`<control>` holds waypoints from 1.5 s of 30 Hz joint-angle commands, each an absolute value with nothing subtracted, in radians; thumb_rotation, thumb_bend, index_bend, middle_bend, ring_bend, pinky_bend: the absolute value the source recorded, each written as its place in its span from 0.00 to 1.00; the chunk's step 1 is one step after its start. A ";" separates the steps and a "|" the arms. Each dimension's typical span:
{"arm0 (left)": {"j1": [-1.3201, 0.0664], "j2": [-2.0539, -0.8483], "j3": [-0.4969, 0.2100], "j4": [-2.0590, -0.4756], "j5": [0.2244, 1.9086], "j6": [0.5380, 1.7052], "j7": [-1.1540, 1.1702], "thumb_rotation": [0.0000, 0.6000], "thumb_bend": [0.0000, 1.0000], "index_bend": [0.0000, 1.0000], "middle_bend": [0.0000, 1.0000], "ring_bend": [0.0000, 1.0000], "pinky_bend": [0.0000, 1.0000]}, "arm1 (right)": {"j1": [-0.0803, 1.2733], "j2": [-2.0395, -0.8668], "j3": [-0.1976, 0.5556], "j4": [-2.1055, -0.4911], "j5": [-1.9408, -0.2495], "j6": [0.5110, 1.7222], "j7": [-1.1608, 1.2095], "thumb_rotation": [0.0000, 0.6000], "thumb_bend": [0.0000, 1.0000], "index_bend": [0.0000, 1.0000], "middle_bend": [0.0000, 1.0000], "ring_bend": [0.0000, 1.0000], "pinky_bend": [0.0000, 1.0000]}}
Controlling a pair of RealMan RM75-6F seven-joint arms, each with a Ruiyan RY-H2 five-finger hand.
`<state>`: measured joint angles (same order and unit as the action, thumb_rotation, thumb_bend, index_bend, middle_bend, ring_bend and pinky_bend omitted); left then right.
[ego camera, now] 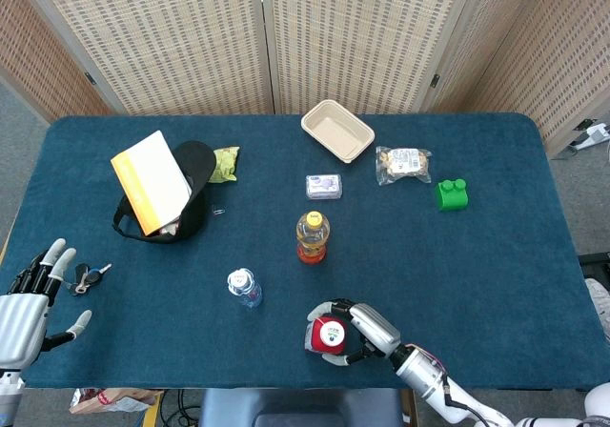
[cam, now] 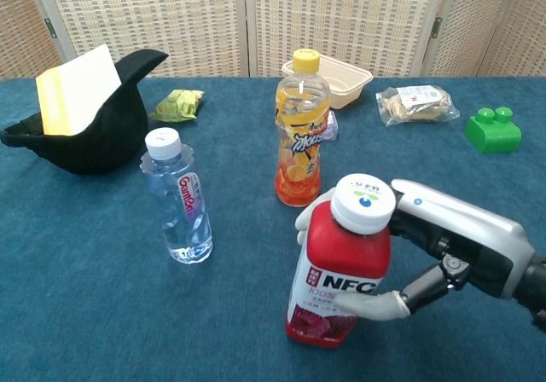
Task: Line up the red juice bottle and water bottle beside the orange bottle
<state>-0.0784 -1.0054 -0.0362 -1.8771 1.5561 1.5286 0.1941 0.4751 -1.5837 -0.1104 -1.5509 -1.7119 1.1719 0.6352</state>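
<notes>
The red juice bottle (cam: 339, 275) with its white cap (ego camera: 331, 333) stands near the table's front edge, tilted a little to the right. My right hand (cam: 444, 245) grips it, fingers wrapped round its body (ego camera: 367, 330). The orange bottle (cam: 299, 140) stands upright just behind it (ego camera: 312, 236). Left of both stands the clear water bottle (cam: 177, 196), upright and untouched (ego camera: 244, 288). My left hand (ego camera: 27, 303) hovers open at the table's left front corner, holding nothing; the chest view does not show it.
A black cap with a yellow booklet (ego camera: 157, 193) lies at the left, a green packet (ego camera: 225, 163) beside it. Further back are a beige tray (ego camera: 336, 130), a small packet (ego camera: 323, 186), a snack bag (ego camera: 402, 163) and a green block (ego camera: 452, 193). Keys (ego camera: 86, 276) lie by my left hand.
</notes>
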 commanded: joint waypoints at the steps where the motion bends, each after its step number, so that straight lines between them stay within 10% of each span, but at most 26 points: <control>1: -0.079 -1.003 -0.037 -1.875 1.558 1.530 0.194 1.00 0.22 0.01 0.00 0.02 0.14 | 0.455 -1.534 -0.111 -1.578 -1.707 1.211 0.612 1.00 0.45 0.53 0.37 0.23 0.22; 17: -0.093 -1.013 -0.038 -1.870 1.575 1.517 0.192 1.00 0.22 0.01 0.00 0.02 0.13 | 0.425 -1.334 -0.013 -1.602 -1.572 1.265 0.595 1.00 0.45 0.53 0.37 0.23 0.22; 45: -0.091 -1.003 -0.040 -1.916 1.570 1.521 0.248 1.00 0.22 0.01 0.00 0.02 0.13 | 0.642 -1.520 0.194 -1.266 -1.359 0.916 0.760 1.00 0.43 0.53 0.35 0.23 0.22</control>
